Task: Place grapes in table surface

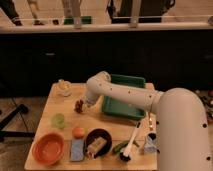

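Observation:
The grapes (79, 105), a small dark red-brown bumpy cluster, are at the tip of my gripper (83, 106), seen against the light tan table surface (56, 105), left of the green tray. My white arm reaches from the lower right across the tray to them. I cannot tell whether the grapes rest on the wood or hang just above it. The smooth orange fruit (78, 132) lies nearer the front.
A green tray (124, 96) stands at the back right. A yellowish item (63, 88) is at the back left, a light green cup (59, 121) at left. An orange bowl (48, 148), blue sponge (77, 149), dark bowl (97, 143), brush (131, 144) and small can (150, 143) line the front.

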Available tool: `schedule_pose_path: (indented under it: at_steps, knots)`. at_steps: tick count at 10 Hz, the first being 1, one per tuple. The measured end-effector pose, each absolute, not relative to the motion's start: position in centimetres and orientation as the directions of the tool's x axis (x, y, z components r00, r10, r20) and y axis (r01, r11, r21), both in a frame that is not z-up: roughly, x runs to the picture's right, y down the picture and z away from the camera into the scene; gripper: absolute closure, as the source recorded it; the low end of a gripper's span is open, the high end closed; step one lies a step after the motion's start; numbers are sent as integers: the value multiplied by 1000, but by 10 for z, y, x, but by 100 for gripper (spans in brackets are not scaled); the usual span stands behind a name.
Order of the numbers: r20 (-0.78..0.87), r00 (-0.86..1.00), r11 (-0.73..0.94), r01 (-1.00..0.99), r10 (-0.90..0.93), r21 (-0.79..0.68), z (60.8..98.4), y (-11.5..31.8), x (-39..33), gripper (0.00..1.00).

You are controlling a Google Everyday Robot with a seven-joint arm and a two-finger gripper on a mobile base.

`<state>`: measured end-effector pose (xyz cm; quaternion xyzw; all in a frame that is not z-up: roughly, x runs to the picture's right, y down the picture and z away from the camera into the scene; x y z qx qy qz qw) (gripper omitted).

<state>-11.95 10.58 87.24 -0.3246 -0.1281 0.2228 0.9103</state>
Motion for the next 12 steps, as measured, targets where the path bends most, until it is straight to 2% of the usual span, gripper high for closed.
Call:
schedule_pose_path:
  at_steps: [12]
  knots:
    - [122, 861, 691, -304, 494, -655, 862, 98, -108, 20]
